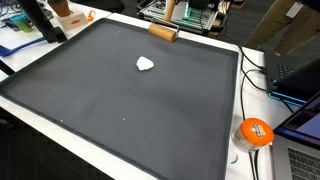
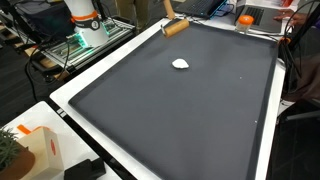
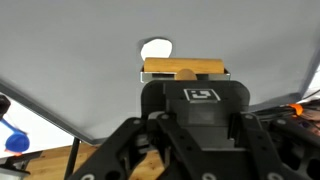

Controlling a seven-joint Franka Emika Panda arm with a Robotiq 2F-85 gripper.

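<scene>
Your hand (image 3: 187,80) was closed tight on the roller (image 3: 170,68) at the table's (image 1: 120,110) 12 o'clock edge. A white lump (image 1: 146,64) lay at the roller's 7 o'clock. It looked like a holding step, and the next move called for a steady grip.

We see a white lump (image 1: 146,64) near the middle of the black mat (image 1: 120,110), and an orange-lidded jar (image 1: 254,131) just off one corner of it.

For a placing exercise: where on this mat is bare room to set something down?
Nearly all the dark mat is bare: everything between the white lump and the near rim. Crowded only at the far edge, by the wooden roller.
</scene>
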